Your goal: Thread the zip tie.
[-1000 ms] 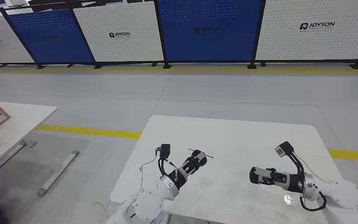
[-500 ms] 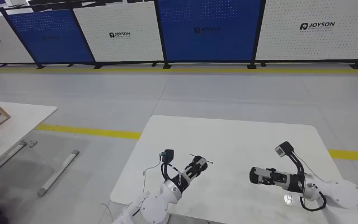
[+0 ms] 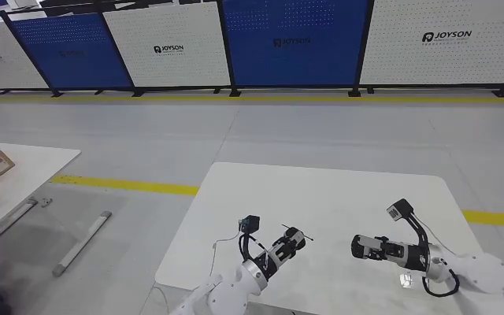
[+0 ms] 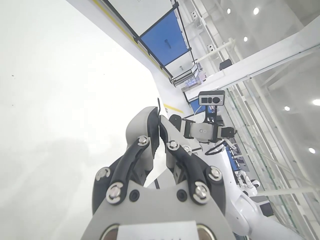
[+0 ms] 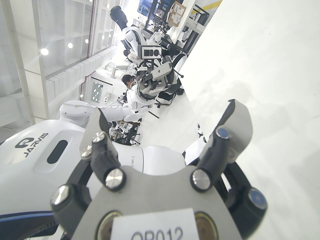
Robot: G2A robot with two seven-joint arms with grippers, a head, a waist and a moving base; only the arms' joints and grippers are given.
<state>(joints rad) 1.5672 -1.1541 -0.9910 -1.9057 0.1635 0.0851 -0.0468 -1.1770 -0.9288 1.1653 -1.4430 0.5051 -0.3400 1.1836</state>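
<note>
A thin black zip tie [image 3: 298,232] is pinched crosswise in my left gripper [image 3: 293,239], which is shut on it high above the white table [image 3: 331,189] near the front edge. In the left wrist view, one end of the zip tie [image 4: 158,104] pokes out past the closed fingertips of the left gripper [image 4: 159,118]. My right gripper [image 3: 357,246] hovers high over the table to the right, facing the left one, a short gap apart. In its own view the right gripper [image 5: 166,116] is open with nothing between its fingers, and the zip tie [image 5: 177,73] shows farther off.
The table's front edge [image 3: 197,285] runs right beside the left arm. A second white table [image 3: 35,169] stands far to the left across bare floor. Blue and white partition panels [image 3: 291,43] line the back.
My left arm has carried the zip tie to the right and toward the front edge, closer to the right gripper. The right arm has kept still.
</note>
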